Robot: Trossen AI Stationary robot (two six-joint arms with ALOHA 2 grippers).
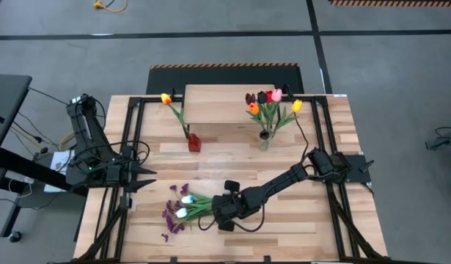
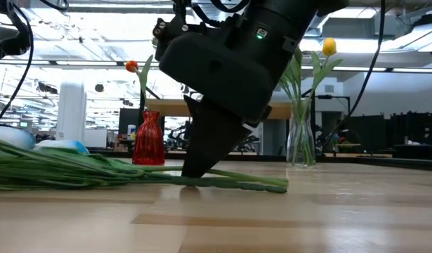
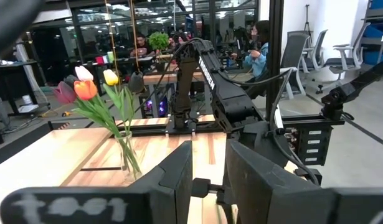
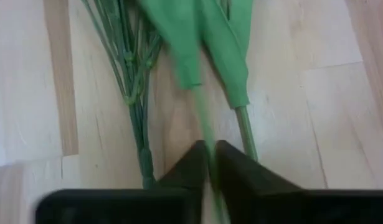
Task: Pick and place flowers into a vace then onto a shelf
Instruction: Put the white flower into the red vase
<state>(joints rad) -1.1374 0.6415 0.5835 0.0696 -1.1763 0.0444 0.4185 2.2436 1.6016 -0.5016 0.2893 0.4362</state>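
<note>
Where the dark right gripper (image 1: 210, 213) presses down at the desk's near middle, its two fingers are pinched together on one thin green stem (image 4: 207, 140) of the loose bunch of artificial flowers (image 1: 182, 209), which lies flat on the light wood-plank desk (image 1: 298, 235). Beyond the fingertips the bunch fans out: two pale tulip heads and several small purple sprigs show from above, though the exact count of stems in the heap is hard to make out. Two broad green leaves (image 4: 210, 43) and a bundle of thin stems lie just ahead of the fingers.

Farther off from this gripper stand two vases. One small red glass vase (image 1: 194, 142) holds a single yellow-and-orange tulip. One clear glass vase (image 1: 264, 139) holds about five tulips: orange, dark maroon, red, pink and yellow. Behind both sits one low shelf with a light wooden plank top (image 1: 218, 103).

Waiting at the desk's left edge, the dark left gripper (image 1: 141, 178) holds its two fingers slightly apart, gripping nothing.
</note>
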